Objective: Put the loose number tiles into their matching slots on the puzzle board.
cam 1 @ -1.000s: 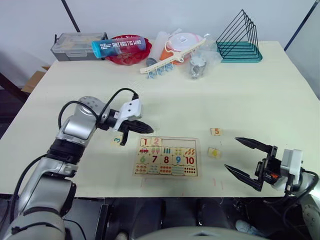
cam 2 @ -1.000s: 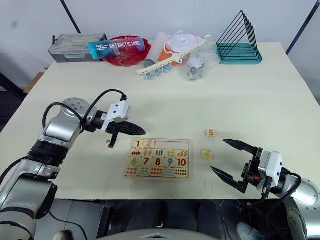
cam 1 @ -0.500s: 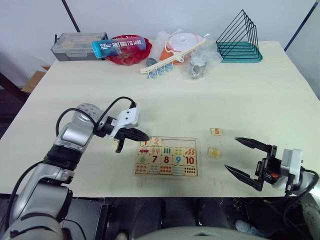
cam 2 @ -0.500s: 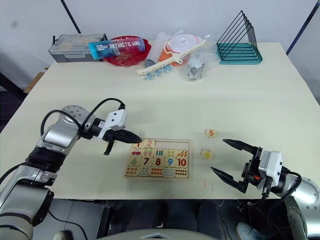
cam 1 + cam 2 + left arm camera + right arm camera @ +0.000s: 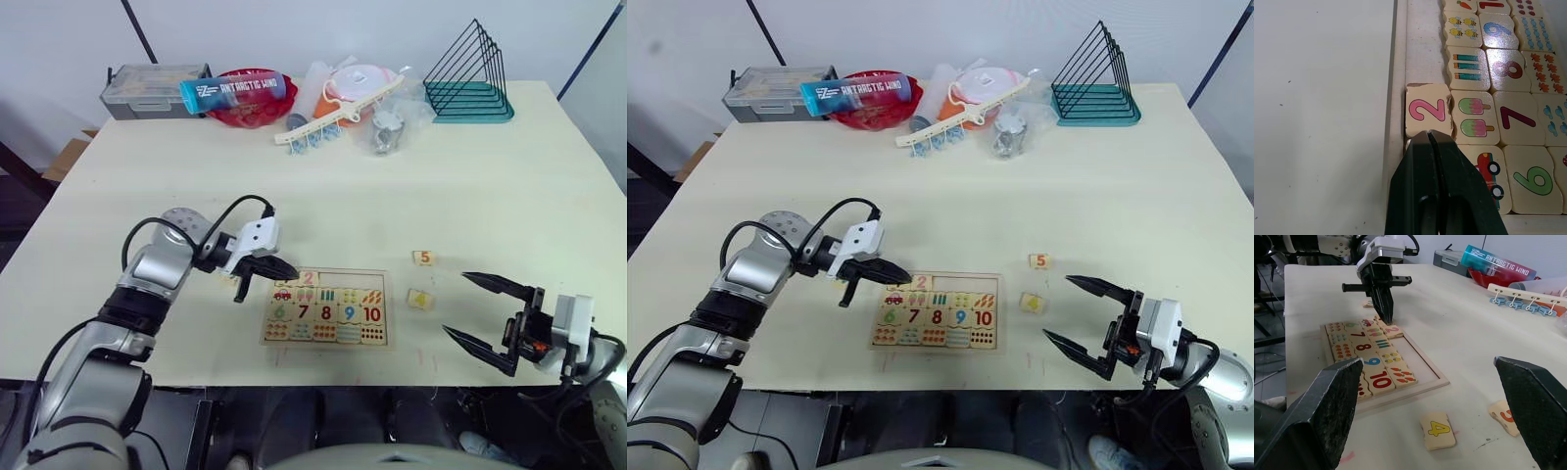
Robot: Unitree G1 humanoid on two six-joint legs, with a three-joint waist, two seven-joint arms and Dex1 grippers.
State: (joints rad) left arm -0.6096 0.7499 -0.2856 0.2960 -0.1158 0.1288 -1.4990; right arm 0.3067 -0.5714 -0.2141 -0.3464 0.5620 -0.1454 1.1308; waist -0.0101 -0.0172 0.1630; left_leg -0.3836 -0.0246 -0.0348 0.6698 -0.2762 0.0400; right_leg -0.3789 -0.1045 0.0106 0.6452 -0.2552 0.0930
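Since a second ago the left gripper [image 5: 277, 268] has come down at the board's top-left corner. The tile 3 that lay on the table left of the board is now mostly behind the gripper; a pale corner peeks out, can't confirm it's that tile. Right arm unchanged.

Left fingers [image 5: 1442, 191] are pressed together, nothing between them, tips resting at the left edge of the 2 tile [image 5: 1427, 110]. The 2 tile sits square on the puzzle board [image 5: 936, 311]: it's inside the frame rim and flat in its slot. The slot under the fingertips, where 1 belongs, is covered, so can't tell if it's seated. The remaining slots [image 5: 1422, 44] along that row look bare.

Right gripper [image 5: 1087, 321] is wide open, hovering off the table near the front right edge, holding nothing. The 4 tile [image 5: 1030, 303] and 5 tile [image 5: 1040, 261] lie loose on the table right of the board, well apart from their slots.

Step in hand, as I read it: nudging 1 square with closed tips. To do it well:
- push low on the tile's edge, along the row, short strokes
- don't press down on a corner, it'll tip or skate over the rim
- the board is unrestrained, so a sideways shove likely drags it; keep force light
- lift clear and check flatness before moving on to the next tile
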